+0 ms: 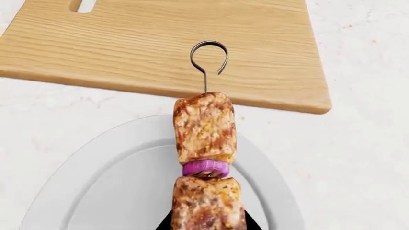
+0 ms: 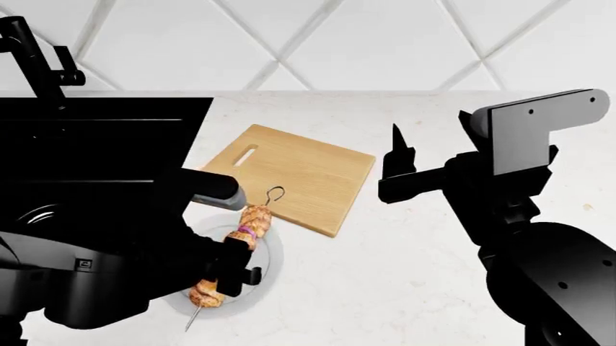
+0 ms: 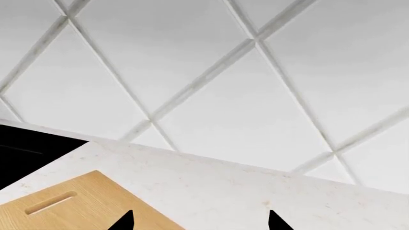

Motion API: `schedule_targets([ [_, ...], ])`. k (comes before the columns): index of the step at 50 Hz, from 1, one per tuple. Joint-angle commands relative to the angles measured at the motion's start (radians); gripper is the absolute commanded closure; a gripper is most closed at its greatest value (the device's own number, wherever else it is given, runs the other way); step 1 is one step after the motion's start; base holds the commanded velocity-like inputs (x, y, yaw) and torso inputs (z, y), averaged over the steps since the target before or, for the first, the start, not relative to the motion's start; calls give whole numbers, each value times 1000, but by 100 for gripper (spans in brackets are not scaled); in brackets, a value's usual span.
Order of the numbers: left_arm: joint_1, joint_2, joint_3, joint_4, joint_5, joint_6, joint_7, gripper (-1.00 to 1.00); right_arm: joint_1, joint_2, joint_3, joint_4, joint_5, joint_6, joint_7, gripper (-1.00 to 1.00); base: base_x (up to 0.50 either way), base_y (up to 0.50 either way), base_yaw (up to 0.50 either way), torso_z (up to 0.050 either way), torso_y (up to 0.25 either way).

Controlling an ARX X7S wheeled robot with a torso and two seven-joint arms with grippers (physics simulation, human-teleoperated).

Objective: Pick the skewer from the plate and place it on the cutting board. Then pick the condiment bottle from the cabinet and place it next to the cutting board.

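Skewer (image 2: 238,245): held up by the left gripper (image 2: 236,270), lower centre-left of the head view, slanting from lower left to upper right; its wire loop reaches the near edge of the board.
Counter (image 2: 414,252): pale speckled stone filling the lower half of the head view, with a white diamond-tiled wall (image 3: 223,81) behind it.
Left arm (image 2: 106,245): large black mass over the left side of the head view, hiding most of that side of the counter.
Right arm (image 2: 520,202): black, at the right of the head view, raised well apart from the board.
Board (image 2: 293,173): light wood, centre of the head view, flat on the counter, handle slot toward its upper left end.
Plate (image 1: 121,182): white, at the bottom of the left wrist view, just short of the board's edge, under the skewer.
Left gripper: closed on the skewer; its black fingers show either side of the lower meat chunk in the left wrist view.
Right gripper (image 3: 199,221): two black fingertips set apart at the bottom edge of the right wrist view, nothing between them.
Meat and onion: two browned chunks with a purple onion ring (image 1: 205,168) between them.
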Motion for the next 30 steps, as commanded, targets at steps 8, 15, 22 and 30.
schedule_targets([
  [8, -2, -5, 14, -3, -3, 15, 13, 100, 5, 3, 1, -2, 13, 6, 11, -100, 0, 0, 0, 0, 0],
  [15, -28, -11, 17, 0, -23, 22, 3, 100, 5, 4, 1, -2, 18, 5, 14, -100, 0, 0, 0, 0, 0],
  [22, -67, -26, 13, 17, -75, 39, -25, 100, 5, 5, 4, -5, 23, 7, 19, -100, 0, 0, 0, 0, 0],
  [30, -122, -32, 21, 18, -114, 49, -47, 100, 8, 6, 5, -5, 29, 8, 24, -100, 0, 0, 0, 0, 0],
])
